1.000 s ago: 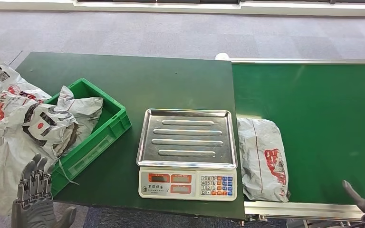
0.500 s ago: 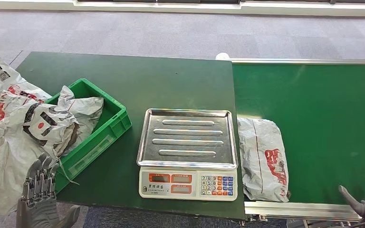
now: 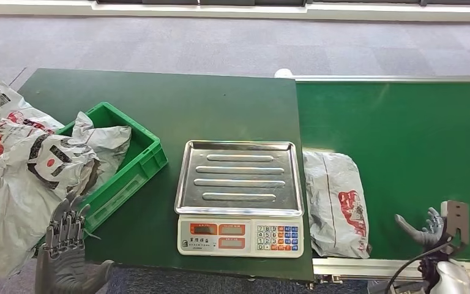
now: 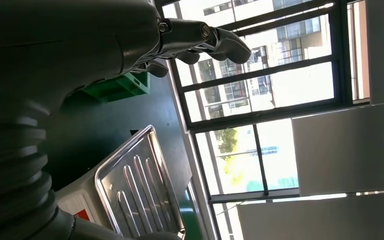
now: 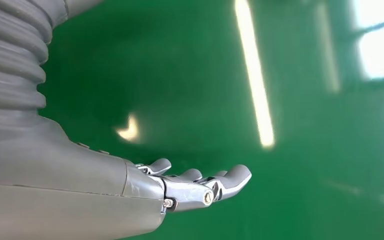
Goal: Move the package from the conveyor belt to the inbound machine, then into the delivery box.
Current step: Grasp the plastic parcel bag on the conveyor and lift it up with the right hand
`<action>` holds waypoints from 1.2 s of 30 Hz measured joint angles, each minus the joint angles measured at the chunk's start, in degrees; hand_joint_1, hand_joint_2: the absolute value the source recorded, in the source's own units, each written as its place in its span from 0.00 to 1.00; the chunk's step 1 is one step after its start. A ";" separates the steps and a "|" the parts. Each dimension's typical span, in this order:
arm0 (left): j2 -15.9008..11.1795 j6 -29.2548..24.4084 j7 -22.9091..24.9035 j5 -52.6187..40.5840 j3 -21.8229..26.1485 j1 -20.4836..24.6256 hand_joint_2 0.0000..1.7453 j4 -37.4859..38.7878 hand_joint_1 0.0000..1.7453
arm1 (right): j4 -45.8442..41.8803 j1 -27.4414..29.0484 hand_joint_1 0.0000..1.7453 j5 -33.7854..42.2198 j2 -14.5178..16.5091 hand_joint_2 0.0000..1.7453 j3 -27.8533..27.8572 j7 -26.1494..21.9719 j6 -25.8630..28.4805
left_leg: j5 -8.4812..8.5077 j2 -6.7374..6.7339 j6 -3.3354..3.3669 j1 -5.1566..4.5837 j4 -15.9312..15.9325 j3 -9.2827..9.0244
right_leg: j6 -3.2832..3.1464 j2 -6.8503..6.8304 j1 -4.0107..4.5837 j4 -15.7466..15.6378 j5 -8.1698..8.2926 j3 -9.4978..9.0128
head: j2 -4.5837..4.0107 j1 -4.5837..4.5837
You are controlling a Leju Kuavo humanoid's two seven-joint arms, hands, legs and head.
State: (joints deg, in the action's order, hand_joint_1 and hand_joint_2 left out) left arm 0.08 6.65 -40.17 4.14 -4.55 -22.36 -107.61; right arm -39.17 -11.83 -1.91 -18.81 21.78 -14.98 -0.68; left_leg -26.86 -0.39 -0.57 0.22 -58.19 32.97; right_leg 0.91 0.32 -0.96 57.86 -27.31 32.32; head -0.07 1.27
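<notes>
Your right robot hand (image 3: 427, 225) has moved over the green conveyor belt (image 3: 404, 135) toward the grey plastic mailer package (image 3: 336, 202), fingers spread and empty. The package lies untouched beside the steel-topped weighing scale (image 3: 240, 196), so the grasp comes next; your left robot hand (image 3: 67, 236) hangs open too.

Grey ribbed wrist cover (image 5: 10, 60), dark metallic fingers (image 5: 225, 180), small screws

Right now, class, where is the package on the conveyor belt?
In the head view the package lies at the belt's near left end, beside the scale.
</notes>
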 joint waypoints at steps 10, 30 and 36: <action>-2.69 0.65 0.24 2.28 -1.62 3.53 1.00 2.25 0.00 | -3.55 -4.79 0.00 -3.21 5.57 1.00 -8.89 3.81 1.80 | 0.10 0.31 -0.01 0.02 0.01 0.10 | 0.01 -0.24 0.01 0.02 0.03 0.06 | 0.00 0.00; -4.45 0.02 2.91 1.96 -5.62 7.42 1.00 5.22 0.00 | -1.89 -8.28 0.00 -19.15 7.34 1.00 -20.40 22.77 -9.98 | 0.05 -0.07 -0.12 0.10 -0.01 -0.26 | -0.14 0.10 0.20 -0.01 0.11 -0.08 | 0.00 0.00; -3.80 -1.42 3.80 1.19 -5.62 6.59 1.00 4.40 0.00 | 0.29 -10.48 1.00 -24.38 7.49 1.00 -24.43 26.18 -10.12 | -0.04 -0.06 -0.19 0.25 -0.01 -0.51 | -0.23 0.03 0.34 -0.04 0.03 -0.47 | 0.00 0.00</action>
State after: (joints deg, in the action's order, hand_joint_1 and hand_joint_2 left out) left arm -3.73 5.23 -36.37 5.33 -10.16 -15.77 -103.21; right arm -38.88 -22.31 -26.28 -11.32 -2.65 11.20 -10.80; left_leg -26.90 -0.45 -0.77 0.47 -58.20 32.46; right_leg 0.67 0.36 -0.62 57.82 -27.28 31.85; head -0.07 1.27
